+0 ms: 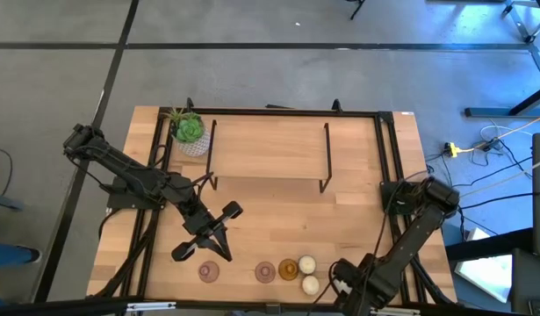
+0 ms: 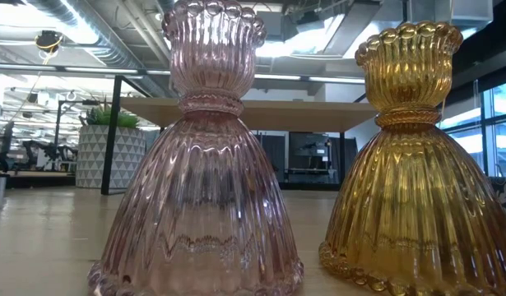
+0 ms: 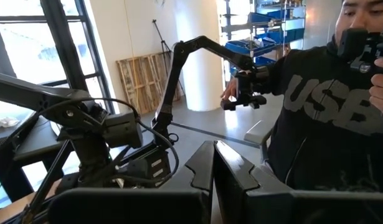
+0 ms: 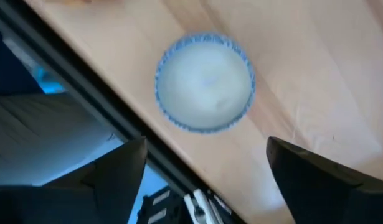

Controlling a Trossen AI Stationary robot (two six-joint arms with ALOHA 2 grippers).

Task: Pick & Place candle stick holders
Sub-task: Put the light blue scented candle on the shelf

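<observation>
Wooden table [image 1: 278, 149] under both arms, seen from above. At left rear, green plant [image 1: 188, 128] in a white pot, beside thin black upright bars [image 1: 212, 154]. Left tool [image 1: 206, 250] over the table's left front, fingers [image 3: 207, 168] pressed together, nothing held, tilted up toward the room, where a person in a dark sweatshirt [image 3: 322, 112] stands. Just in front of it, pink candle holder [image 1: 208, 271] near the front edge, apart from the tool. Further right in the same front row: second pink holder [image 1: 265, 271], then amber holder [image 1: 287, 269] touching or just beside it, both upright, filling the low view as ribbed glass. Next right, two cream-white round holders, one behind [image 1: 306, 264], one in front [image 1: 310, 284]. Right tool [image 1: 340, 279] low at the front edge just beside them, fingers [image 4: 119, 171] spread wide, gripping nothing; white round holder [image 4: 204, 81] lying on the table directly ahead, between the open fingers' line, untouched.
</observation>
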